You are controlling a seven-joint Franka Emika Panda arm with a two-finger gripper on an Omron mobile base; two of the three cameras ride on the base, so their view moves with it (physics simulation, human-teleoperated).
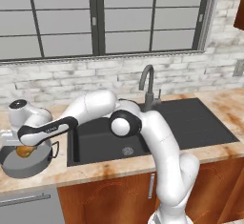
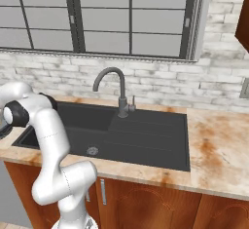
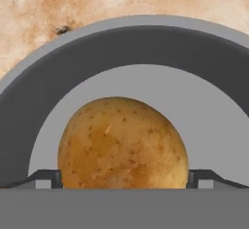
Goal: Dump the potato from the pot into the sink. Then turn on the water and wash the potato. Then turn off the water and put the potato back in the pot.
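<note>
From the left base view the arm's forearm and hand hide part of the pot [image 1: 26,163], which sits on the tabletop [image 1: 95,170] just left of the sink [image 1: 157,127]; only a sliver of the potato [image 1: 25,150] shows inside it. The hand view shows the potato [image 3: 122,144] plainly on the pot's grey floor, the jaws spread wide, a fingertip [image 3: 48,178] either side; whether they touch it I cannot tell. The faucet [image 2: 114,89] stands behind the sink.
</note>
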